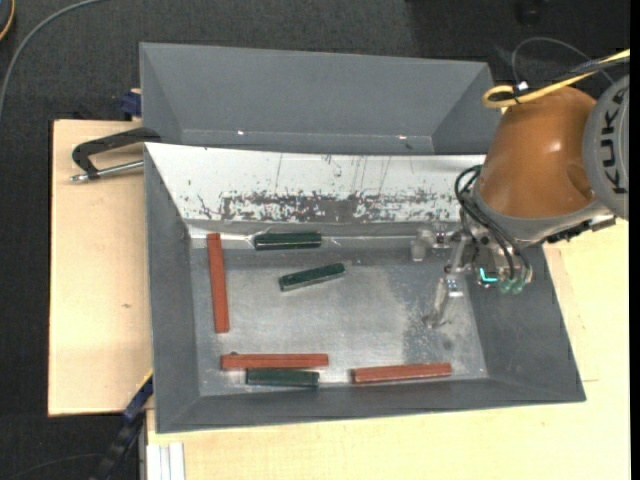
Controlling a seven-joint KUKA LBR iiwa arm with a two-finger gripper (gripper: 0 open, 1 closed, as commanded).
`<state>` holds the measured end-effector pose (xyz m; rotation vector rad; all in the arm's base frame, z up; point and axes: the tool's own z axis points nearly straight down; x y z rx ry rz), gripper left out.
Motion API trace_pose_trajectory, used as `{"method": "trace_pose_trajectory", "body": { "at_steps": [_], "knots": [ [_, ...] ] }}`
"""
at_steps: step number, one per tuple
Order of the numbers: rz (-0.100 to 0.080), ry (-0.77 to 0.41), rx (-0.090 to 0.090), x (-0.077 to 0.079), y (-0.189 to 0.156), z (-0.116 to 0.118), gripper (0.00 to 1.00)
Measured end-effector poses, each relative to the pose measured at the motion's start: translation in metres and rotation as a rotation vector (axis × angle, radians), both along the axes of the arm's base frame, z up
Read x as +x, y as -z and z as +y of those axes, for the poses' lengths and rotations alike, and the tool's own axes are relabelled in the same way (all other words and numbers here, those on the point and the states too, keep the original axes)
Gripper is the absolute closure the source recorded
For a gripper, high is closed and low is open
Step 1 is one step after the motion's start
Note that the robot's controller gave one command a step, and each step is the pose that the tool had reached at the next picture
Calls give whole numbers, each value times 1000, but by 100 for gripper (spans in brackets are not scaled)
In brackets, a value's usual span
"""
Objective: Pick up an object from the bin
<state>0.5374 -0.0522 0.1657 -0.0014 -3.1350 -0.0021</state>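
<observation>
Gripper (437,316) hangs low over bare floor on the right side of the bin (165,268), open or closed can't tell; nearest thing is the front-right red bar (400,373), flat along the front wall, near the gripper but apart from it. Other bars lie flat & spread out: left red bar (218,283) along the left wall, back green bar (288,240) at the back wall, mid green bar (312,277) tilted nr centre, front-left red bar (275,362) w/ front green bar (283,377) just beside it. Bin floor is grey metal, scuffed & speckled, back wall w/ a band of dark scratch marks; dark carpet (300,8) beyond the bin, pale cable (62,13) lying on it.
</observation>
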Motion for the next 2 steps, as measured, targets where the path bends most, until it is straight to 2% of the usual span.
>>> {"method": "trace_pose_trajectory", "body": {
  "at_steps": [1,2],
  "knots": [
    [-15,-214,2,27,-11,69,0],
    [-7,-304,3,57,61,108,0]
  ]
}}
